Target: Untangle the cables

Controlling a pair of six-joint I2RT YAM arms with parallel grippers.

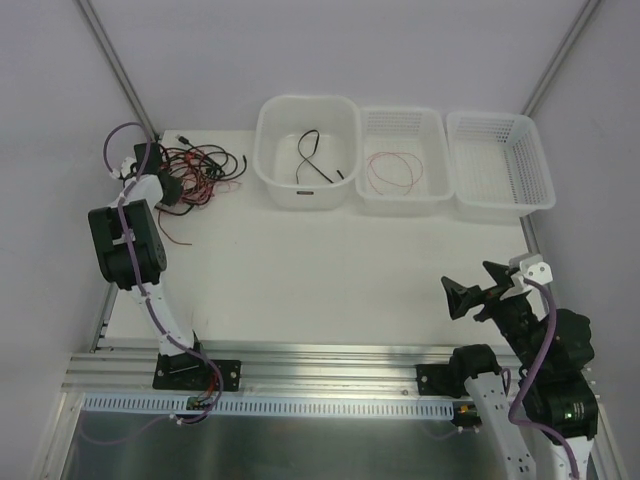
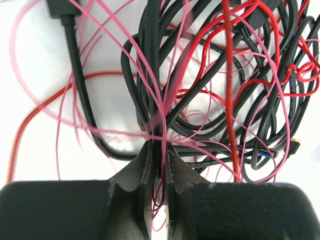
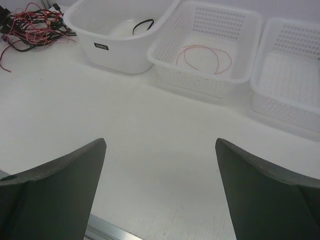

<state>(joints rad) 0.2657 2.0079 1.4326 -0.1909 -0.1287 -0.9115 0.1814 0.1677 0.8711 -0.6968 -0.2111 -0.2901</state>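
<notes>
The tangle of cables (image 1: 198, 172) lies at the far left of the table: thick black cables with small plug ends mixed with thin red and pink wires. My left gripper (image 1: 166, 190) is at the tangle's near edge. In the left wrist view the left gripper (image 2: 159, 148) is shut on a black cable (image 2: 153, 75) and a few thin red wires that run between its jaws. The tangle (image 3: 31, 25) also shows far left in the right wrist view. My right gripper (image 1: 476, 292) hangs open over bare table at the near right, the gripper (image 3: 160, 145) holding nothing.
Three white containers stand in a row at the back. A tub (image 1: 267, 165) holds one black cable (image 1: 318, 160). The middle basket (image 1: 400, 205) holds a red wire loop (image 1: 392, 172). The right basket (image 1: 500, 207) has nothing in it. An aluminium rail runs along the near edge.
</notes>
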